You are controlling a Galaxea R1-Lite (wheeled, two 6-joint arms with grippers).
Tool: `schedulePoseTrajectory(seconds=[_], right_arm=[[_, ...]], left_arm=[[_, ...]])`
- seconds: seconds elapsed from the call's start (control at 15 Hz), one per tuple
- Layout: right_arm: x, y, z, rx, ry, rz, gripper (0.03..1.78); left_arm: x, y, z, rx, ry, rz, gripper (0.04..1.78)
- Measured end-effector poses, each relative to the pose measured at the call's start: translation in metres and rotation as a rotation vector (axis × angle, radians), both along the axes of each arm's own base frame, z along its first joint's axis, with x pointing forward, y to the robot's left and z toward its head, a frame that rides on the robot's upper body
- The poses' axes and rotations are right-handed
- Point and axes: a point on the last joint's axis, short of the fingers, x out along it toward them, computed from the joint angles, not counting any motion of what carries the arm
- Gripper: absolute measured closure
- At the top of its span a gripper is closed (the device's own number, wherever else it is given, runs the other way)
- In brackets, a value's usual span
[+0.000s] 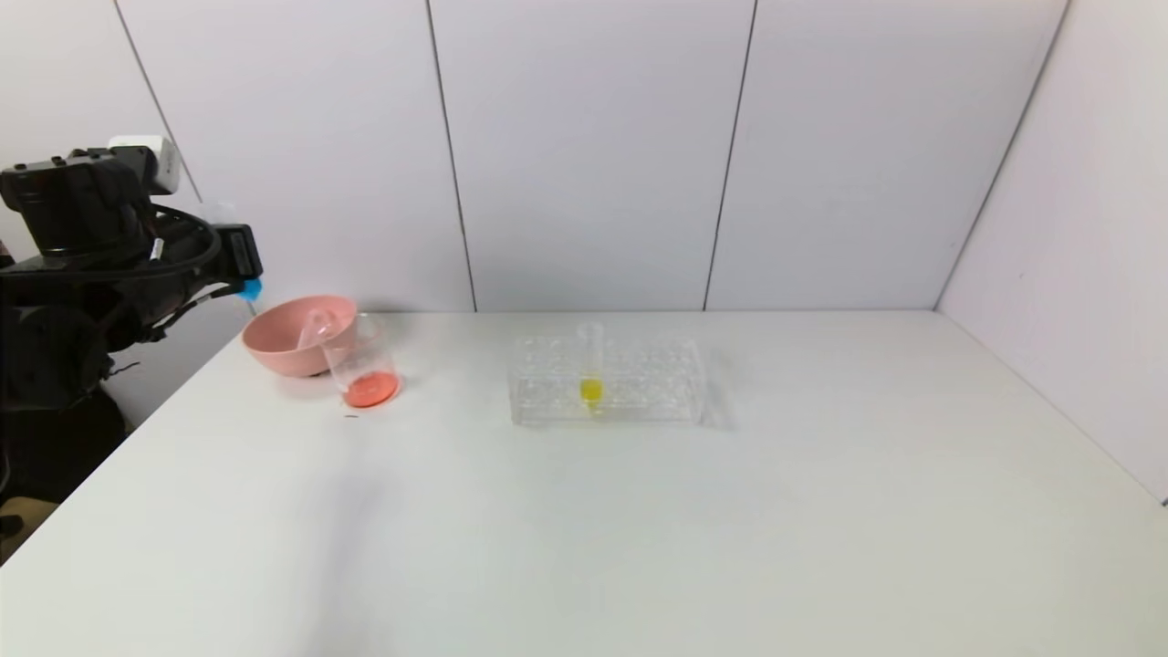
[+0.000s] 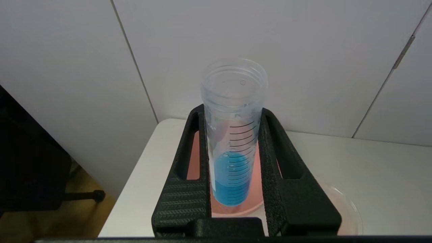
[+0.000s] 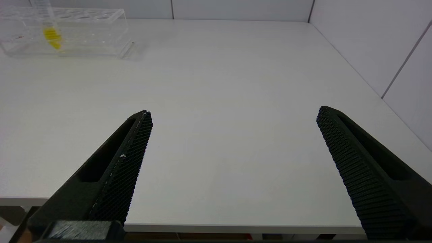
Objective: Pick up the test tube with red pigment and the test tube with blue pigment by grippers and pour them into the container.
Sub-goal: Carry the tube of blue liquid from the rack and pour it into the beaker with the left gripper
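Observation:
My left gripper (image 2: 233,113) is shut on the test tube with blue pigment (image 2: 232,175), which stands upright between the fingers. In the head view the left gripper (image 1: 242,263) is raised at the far left, above and left of the pink bowl, with the tube's blue end (image 1: 249,290) showing below it. The container (image 1: 363,367), a clear beaker, stands beside the bowl with red-orange liquid at its bottom. The test tube that held red pigment leans empty in the pink bowl. My right gripper (image 3: 233,114) hangs open and empty over the table's near edge.
A pink bowl (image 1: 283,339) sits at the table's back left, with an empty clear tube (image 1: 315,328) leaning in it. A clear tube rack (image 1: 639,388) in the middle holds a tube with yellow liquid (image 1: 590,370). White walls close off the back and right.

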Motion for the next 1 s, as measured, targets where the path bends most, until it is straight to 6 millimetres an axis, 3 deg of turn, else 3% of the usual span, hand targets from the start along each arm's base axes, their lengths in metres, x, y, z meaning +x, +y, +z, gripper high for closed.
schedulePoseTrajectory(seconds=[0.4,1.0], right_arm=[[0.0,0.0,0.0,0.0,0.0,0.0,0.04],[0.0,0.0,0.0,0.0,0.0,0.0,0.04]], left_arm=[[0.004,0.001,-0.013,0.033,0.013,0.019,1.38],[0.003,0.001,-0.013,0.04,0.015,0.019,1.38]])
